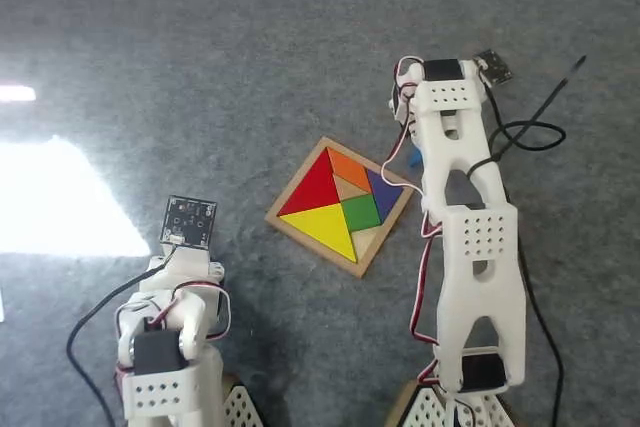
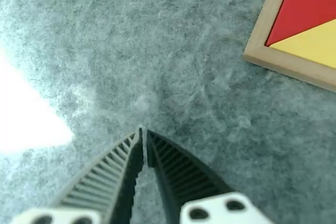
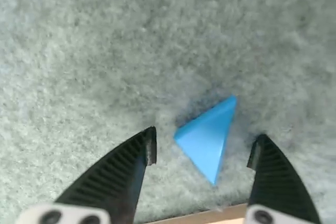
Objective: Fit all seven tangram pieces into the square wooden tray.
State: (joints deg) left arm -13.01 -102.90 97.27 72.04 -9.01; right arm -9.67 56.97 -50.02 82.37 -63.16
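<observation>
High view: square wooden tray [image 1: 368,238] set cornerwise on the grey felt table [image 1: 180,87], holding red, yellow, orange, green and purple pieces, with bare wood along one edge; blue triangle [image 1: 413,157] on the felt just beside the tray, under the extended right arm. Left wrist view: left end effector [image 2: 145,132], fingers together, empty, over felt near a tray corner. Right wrist view: right end effector [image 3: 206,135], fingers apart, straddling the blue triangle without contact; step judged pick-up, and the next move calls for closing, then carrying it to the vacant slot.
</observation>
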